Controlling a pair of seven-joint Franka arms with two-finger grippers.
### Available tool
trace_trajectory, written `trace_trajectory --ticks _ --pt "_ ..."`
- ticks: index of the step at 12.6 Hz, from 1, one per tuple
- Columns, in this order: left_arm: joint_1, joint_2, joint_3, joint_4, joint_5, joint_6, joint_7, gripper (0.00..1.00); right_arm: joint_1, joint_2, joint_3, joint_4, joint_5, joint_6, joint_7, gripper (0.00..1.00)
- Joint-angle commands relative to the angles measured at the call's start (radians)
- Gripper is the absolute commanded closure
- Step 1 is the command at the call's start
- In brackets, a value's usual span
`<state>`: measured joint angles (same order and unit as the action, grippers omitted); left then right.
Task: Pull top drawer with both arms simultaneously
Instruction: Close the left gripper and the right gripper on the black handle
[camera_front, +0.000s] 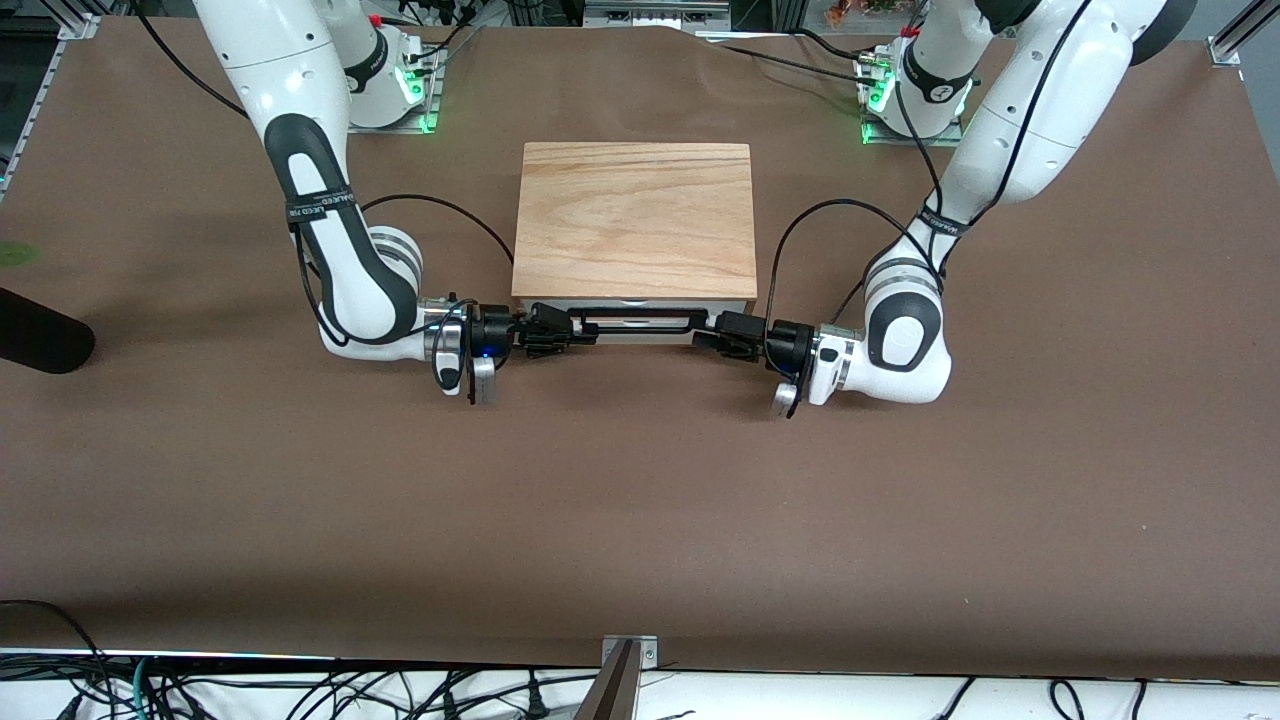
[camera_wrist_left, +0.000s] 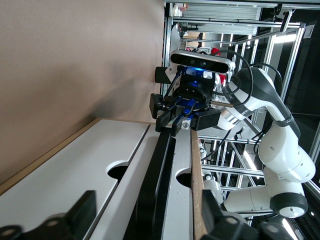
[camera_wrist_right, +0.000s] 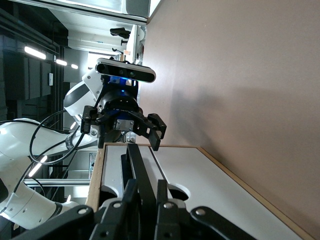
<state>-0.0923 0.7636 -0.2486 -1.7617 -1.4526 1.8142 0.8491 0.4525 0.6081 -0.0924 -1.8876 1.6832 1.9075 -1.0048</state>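
Bright, even overhead light; soft shadows; sharp.

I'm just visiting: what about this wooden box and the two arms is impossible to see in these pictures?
- Inside of the top drawer: front view shows only a strip of white panel under the cabinet top.
- Inside of the lower drawer: its white front hides it.
- Handle ends: covered by the right gripper and left gripper, at its two ends.
- Arm shoulders: cut off by the front view's top edge.
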Motion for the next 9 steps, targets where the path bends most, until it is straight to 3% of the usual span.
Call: trace_trajectory --ticks 1,4,5,9 --pt "-0.003 0.003 -0.001 -0.007 -0.034 0.011 0.057 0.22 -0.015 -0.011 0.005 -0.004 0.018 -0.015 -0.008 1.00" --pt "-0.001 0.003 -0.001 -0.013 -0.031 0.005 0.087 0.57 -0.023 -0.011 0.005 -0.001 0.018 -0.015 -0.008 1.00" --pt "-0.001 0.002 -0.001 -0.016 -0.031 0.002 0.096 0.60 -0.023 -0.011 0.005 0.001 0.018 -0.015 -0.008 1.00" --pt "0.002 -0.001 -0.001 -0.036 -0.026 -0.026 0.105 0.58 -0.025 -0.011 0.003 0.001 0.018 -0.016 -0.009 1.00"
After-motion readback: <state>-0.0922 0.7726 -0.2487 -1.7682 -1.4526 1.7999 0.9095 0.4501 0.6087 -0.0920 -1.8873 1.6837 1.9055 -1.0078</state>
